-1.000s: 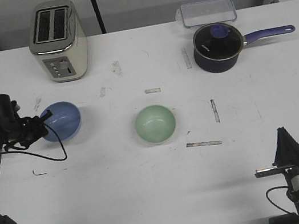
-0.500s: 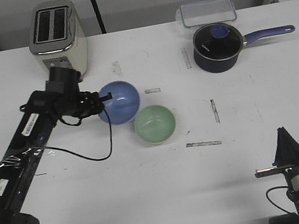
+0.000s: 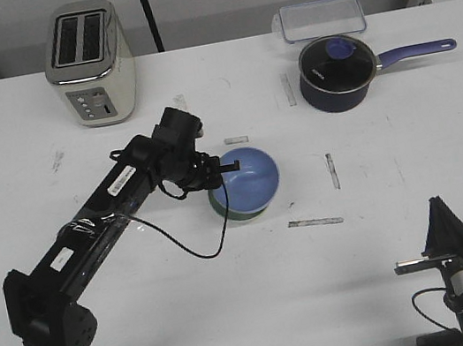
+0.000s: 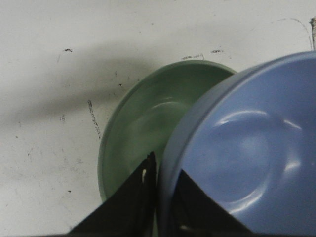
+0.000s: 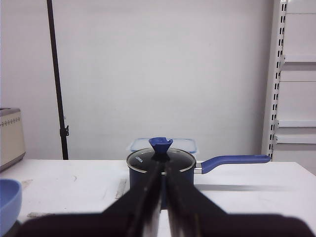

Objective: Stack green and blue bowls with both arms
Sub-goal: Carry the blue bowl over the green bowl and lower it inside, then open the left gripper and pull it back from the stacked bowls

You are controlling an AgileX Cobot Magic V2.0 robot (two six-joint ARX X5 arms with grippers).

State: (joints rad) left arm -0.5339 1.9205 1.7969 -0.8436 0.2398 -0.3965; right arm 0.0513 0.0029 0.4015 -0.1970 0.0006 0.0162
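Observation:
My left gripper [image 3: 223, 167] is shut on the rim of the blue bowl [image 3: 250, 177] and holds it just over the green bowl [image 3: 232, 215], which sits at the table's middle and shows only as a sliver under it. In the left wrist view the fingers [image 4: 143, 190] pinch the blue bowl's [image 4: 247, 148] rim, with the green bowl [image 4: 143, 123] below and beside it. My right gripper [image 3: 446, 229] is shut and empty at the front right, far from both bowls. The blue bowl's edge [image 5: 7, 202] shows in the right wrist view.
A cream toaster [image 3: 89, 63] stands at the back left. A dark navy saucepan [image 3: 337, 72] with a lid and long handle sits at the back right, a clear container [image 3: 322, 18] behind it. Tape marks lie around the bowls.
My left arm has carried the blue bowl from the table's left side rightward to over the green bowl. The right arm has not moved.

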